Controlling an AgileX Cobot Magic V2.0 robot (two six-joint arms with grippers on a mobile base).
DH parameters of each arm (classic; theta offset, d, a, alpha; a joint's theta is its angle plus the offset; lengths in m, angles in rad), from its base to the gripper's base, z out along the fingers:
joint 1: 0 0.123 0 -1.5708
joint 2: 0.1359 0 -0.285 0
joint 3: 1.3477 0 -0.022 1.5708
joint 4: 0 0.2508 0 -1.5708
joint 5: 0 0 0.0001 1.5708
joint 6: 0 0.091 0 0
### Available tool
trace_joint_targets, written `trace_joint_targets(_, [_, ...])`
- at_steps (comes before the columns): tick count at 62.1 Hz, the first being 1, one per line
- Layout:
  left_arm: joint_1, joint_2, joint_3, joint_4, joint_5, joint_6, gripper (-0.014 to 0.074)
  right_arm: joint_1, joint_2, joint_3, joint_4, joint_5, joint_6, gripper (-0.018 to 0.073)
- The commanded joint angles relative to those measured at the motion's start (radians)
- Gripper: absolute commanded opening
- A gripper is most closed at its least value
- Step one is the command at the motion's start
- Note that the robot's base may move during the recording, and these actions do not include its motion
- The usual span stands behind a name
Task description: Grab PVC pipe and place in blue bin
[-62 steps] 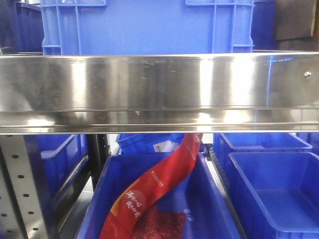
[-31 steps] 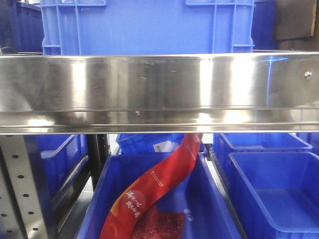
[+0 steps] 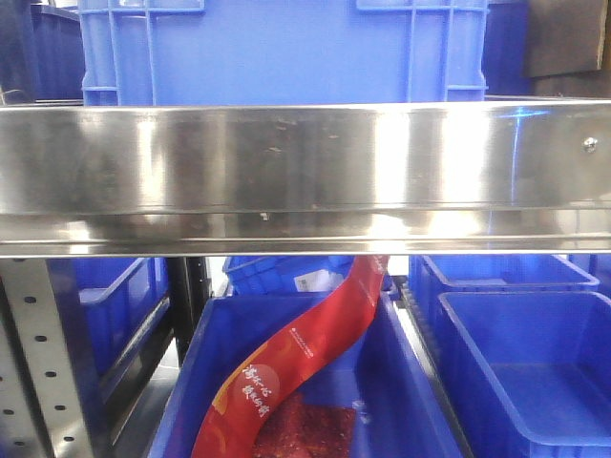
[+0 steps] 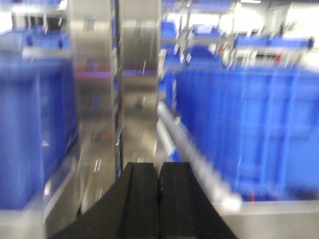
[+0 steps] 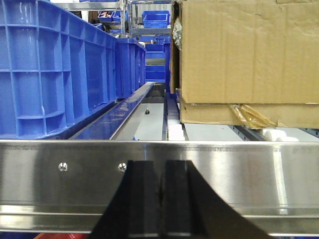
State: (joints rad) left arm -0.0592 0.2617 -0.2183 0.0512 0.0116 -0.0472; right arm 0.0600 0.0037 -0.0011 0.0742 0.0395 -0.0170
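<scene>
Right wrist view: right tool [image 5: 160,199] closed at steel rail [image 5: 249,174]; left tool [image 4: 159,194] closed, empty.

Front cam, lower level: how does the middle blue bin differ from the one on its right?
The middle bin holds a long red printed strip curling up and out, above a red mesh-like patch; the right bin shows only bare blue floor. The middle bin's front is cropped, the right bin's right side. Both are open-topped blue plastic.

Yellow and white characters are printed on the red banner [image 3: 296,358] in the near blue bin [image 3: 401,382], too small to be read.
</scene>
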Motion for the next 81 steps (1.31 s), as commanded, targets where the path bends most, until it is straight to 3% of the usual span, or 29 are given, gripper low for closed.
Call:
trace_joint_targets(1, [0.028, -0.052, 0.075, -0.021, -0.044, 0.002, -0.0111, -0.006, -0.004, 0.001, 0.003, -0.024, -0.004, -0.0165])
trace_joint_targets(7, [0.070, -0.126, 0.155, -0.057, -0.050, 0.002, -0.0111, -0.006, -0.004, 0.001, 0.003, -0.024, -0.004, -0.0165])
trace_joint_targets(18, [0.116, -0.262, 0.218, -0.057, -0.048, 0.002, -0.0111, -0.006, -0.004, 0.001, 0.003, -0.024, -0.004, -0.0165])
trace_joint_targets(32, [0.105, -0.262, 0.218, -0.035, 0.001, 0.002, -0.0111, -0.006, -0.004, 0.001, 0.003, -0.024, -0.004, -0.0165])
trace_joint_targets(52, [0.011, -0.262, 0.218, -0.035, 0.001, 0.002, -0.0111, -0.006, -0.004, 0.001, 0.003, -0.024, -0.004, -0.0165])
trace_joint_targets(81, [0.044, -0.262, 0.218, -0.035, 0.001, 0.002, -0.0111, -0.006, -0.004, 0.001, 0.003, -0.024, -0.004, -0.0165])
